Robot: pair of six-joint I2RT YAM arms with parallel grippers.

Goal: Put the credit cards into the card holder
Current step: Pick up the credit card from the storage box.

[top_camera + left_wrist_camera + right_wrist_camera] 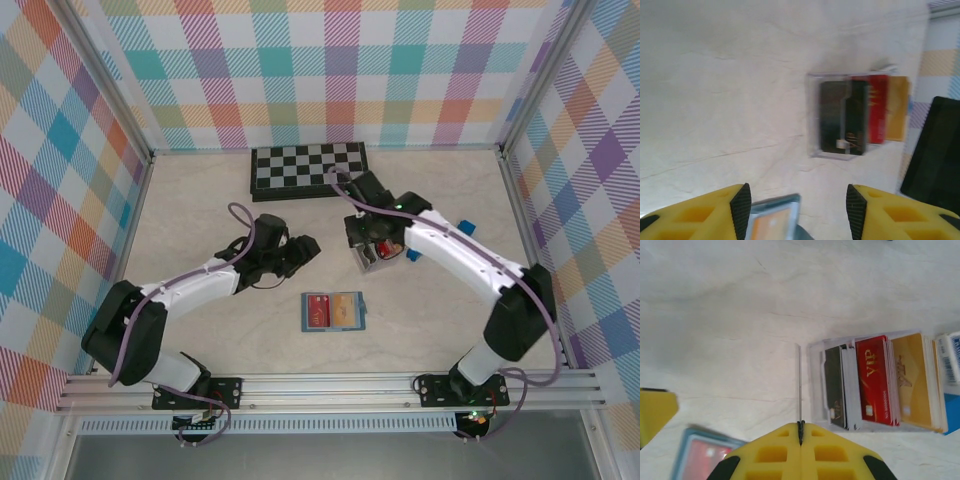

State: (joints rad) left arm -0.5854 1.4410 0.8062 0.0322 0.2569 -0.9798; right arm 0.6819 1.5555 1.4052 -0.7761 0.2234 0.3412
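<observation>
Holds the left arm (190, 290) stretched up and rightward over the table, left gripper (303, 249) aimed right, yellow fingers (705, 212) spread apart (black pads facing each other). Keeps the right arm (470, 260) bent up from its base and leftward, wrist tipped down, right gripper (801, 426) pressed tight together, pinching a thin card (799, 385) edge-on.

Bright even light; soft shadows; left wrist view blurred.

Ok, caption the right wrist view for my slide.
Right end effector shut on an edge-on card beside the clear box of stacked cards; card holder at lower left.
</observation>
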